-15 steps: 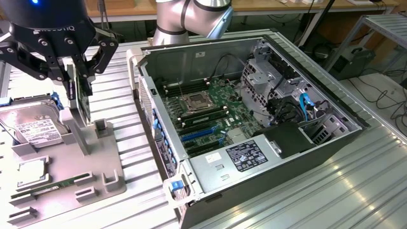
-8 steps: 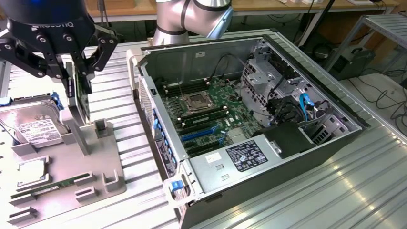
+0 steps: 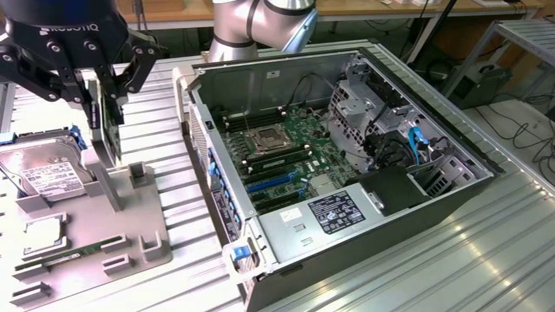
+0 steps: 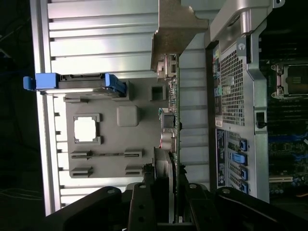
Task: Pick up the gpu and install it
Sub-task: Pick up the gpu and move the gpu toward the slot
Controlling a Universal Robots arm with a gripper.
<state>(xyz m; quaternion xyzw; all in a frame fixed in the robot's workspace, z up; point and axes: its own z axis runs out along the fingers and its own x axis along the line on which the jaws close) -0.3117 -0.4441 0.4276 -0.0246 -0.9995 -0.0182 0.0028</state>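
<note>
Slatted metal bench point(image 3: 485, 260) carries a grey parts tray point(image 3: 95, 208) on the ext. view's left and an open PC case point(image 3: 260, 78), lying on its side w/ the side panel off, at centre. Gripper point(image 3: 104, 117) hangs over the tray's end nearest the case. Jaws are clamped on the gpu point(image 3: 106, 140), one finger on each face of the board. Card hangs on edge, roughly vertical. In the wrist view it runs edge-on away from the fingers, w/ its silver bracket point(image 4: 175, 29) at the far end, over the strip of bench between tray and case. Lower edge sits close to the tray in the ext. view; card appears raised off its holder, but the gap can't be confirmed. Other tray items sit in their places, untouched by the claw: hard drive point(image 3: 43, 172) w/ white label, square processor point(image 3: 43, 235) and narrow memory stick point(image 3: 82, 250). Inside the case, the motherboard point(image 3: 286, 143) is exposed and its blue expansion slots point(image 3: 273, 184) look empty, no card seated. Assessment: the pick-up part looks done, grip appears square and secure, no visible tilt of the card betw. the fingers. The install part is not done: card is outside the case, well apart from the slots, and the bracket is nowhere near the case's rear opening. Task est. at under half complete. No obstruction noted over the slot area, though cables lie near the drive bays on the far side of the case.
</note>
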